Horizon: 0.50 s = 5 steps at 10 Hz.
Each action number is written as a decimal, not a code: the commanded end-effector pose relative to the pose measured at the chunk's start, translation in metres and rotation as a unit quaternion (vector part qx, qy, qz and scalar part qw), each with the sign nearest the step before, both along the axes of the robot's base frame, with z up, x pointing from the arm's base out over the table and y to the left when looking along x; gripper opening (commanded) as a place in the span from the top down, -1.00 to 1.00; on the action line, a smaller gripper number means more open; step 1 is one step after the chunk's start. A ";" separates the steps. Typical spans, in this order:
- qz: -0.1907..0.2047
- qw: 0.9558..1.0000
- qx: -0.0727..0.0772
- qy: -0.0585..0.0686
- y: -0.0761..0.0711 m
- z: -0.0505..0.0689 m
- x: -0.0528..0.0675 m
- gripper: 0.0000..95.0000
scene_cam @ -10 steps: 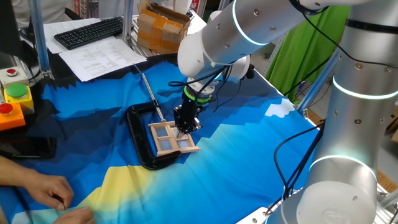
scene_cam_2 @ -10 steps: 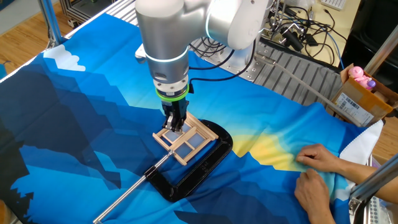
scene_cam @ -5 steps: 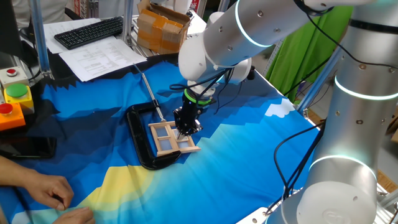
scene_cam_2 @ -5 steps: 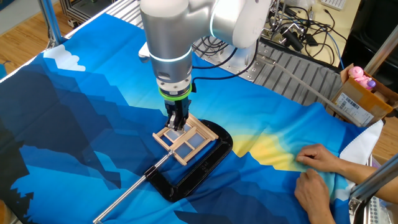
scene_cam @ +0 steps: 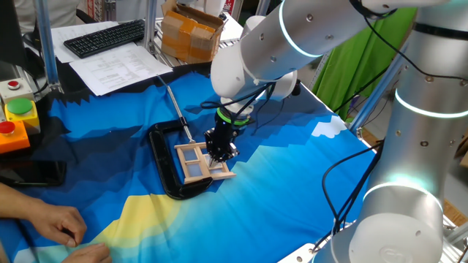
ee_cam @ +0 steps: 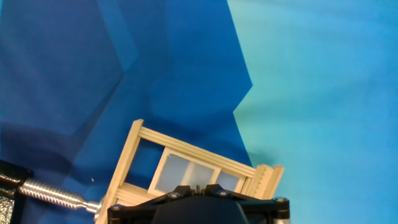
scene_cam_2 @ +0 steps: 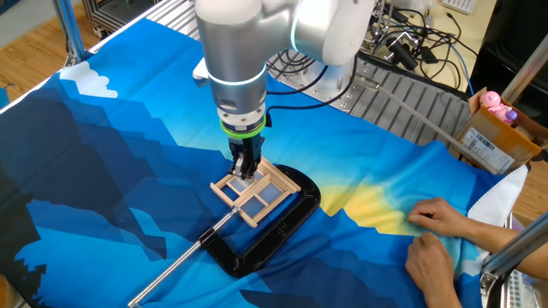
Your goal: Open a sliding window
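Sliding window lies flat on blue cloth inside black C-clamp. Gripper is down on the sash inside the frame; finger spread can't tell. Hand view adds clamp screw touching the frame; the other fixed view shows a person's hands.

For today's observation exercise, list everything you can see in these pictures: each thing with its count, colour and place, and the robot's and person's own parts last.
sliding window: one, light wood with bluish panes, flat on the cloth inside the clamp.
clamp: one, black with a metal screw rod, around the window.
cloth: one, blue with yellow and white patches, covering the table.
keyboard: one, black, behind the table.
papers: several white sheets, beside the keyboard.
cardboard boxes: two, brown, beyond the table's edges.
button boxes: three, white, yellow and orange, with red and green buttons, at the table edge.
gripper: one, black, down on the window; open or shut is unclear.
hands: two, resting on the cloth's edge.
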State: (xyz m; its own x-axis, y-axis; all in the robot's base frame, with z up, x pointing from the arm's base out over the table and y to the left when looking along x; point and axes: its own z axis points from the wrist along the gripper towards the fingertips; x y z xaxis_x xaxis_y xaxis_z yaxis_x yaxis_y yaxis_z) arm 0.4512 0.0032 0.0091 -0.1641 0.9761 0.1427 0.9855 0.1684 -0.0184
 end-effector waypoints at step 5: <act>-0.002 1.000 -0.006 0.013 0.004 -0.002 -0.006 1.00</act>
